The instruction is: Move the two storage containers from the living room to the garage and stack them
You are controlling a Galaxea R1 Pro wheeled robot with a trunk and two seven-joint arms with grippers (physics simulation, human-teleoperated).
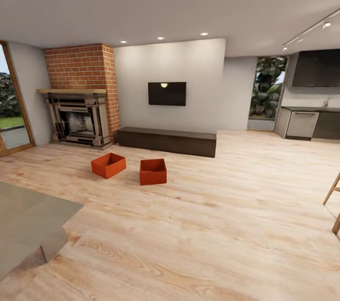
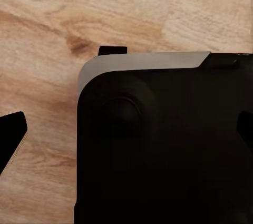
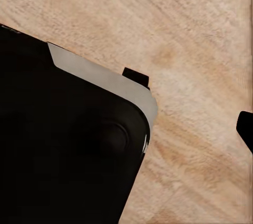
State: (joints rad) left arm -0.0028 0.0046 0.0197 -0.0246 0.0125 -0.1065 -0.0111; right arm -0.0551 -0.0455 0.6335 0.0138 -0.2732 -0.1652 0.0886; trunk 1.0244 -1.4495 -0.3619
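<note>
Two orange-red storage containers stand on the living room's light wood planks, a few steps ahead of me. The left container is turned at an angle. The right container sits square, about a hand's width from the other. Both are lidless and look empty. The garage and its floor are out of view. Each wrist view looks down past my dark base at the planks. A left fingertip and a right fingertip show at the frame edges, so the jaws stand wide apart with nothing between them.
Behind the containers are a brick fireplace, a black wall TV and a long low dark cabinet. A grey slab juts in at lower left, and wooden legs at the right edge. Kitchen units stand far right.
</note>
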